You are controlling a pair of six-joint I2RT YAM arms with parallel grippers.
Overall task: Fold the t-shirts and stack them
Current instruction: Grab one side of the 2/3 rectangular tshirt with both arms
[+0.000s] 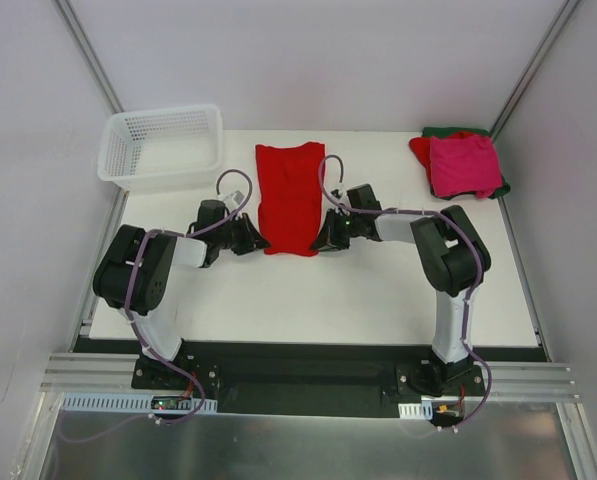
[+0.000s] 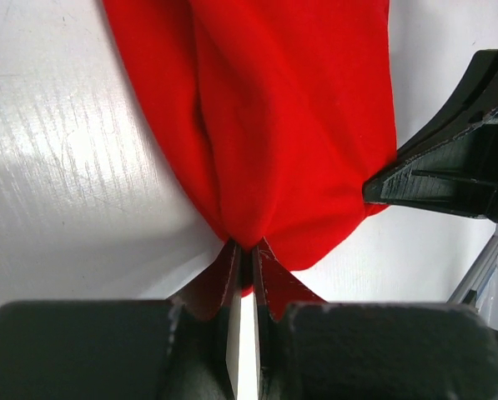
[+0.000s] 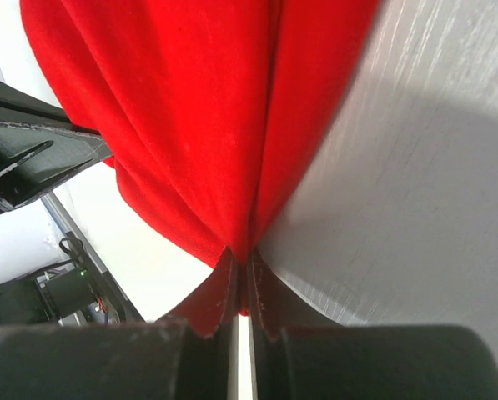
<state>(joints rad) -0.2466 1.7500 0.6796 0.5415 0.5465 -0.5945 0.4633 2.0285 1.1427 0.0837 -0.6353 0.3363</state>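
Note:
A bright red t-shirt (image 1: 288,196) lies folded into a long strip in the middle of the table, its near end between my two grippers. My left gripper (image 1: 259,240) is shut on the near left corner of that shirt (image 2: 274,125), cloth pinched between its fingers (image 2: 232,275). My right gripper (image 1: 323,238) is shut on the near right corner of the same shirt (image 3: 198,125). In the left wrist view the right gripper's dark finger (image 2: 449,167) touches the cloth's far edge. A stack of folded t-shirts (image 1: 462,163), magenta-pink on top of red and dark green, sits at the back right.
A white plastic mesh basket (image 1: 163,147) stands at the table's back left corner. Grey walls close in both sides. The table's near edge and a metal rail (image 1: 308,378) run along the arm bases.

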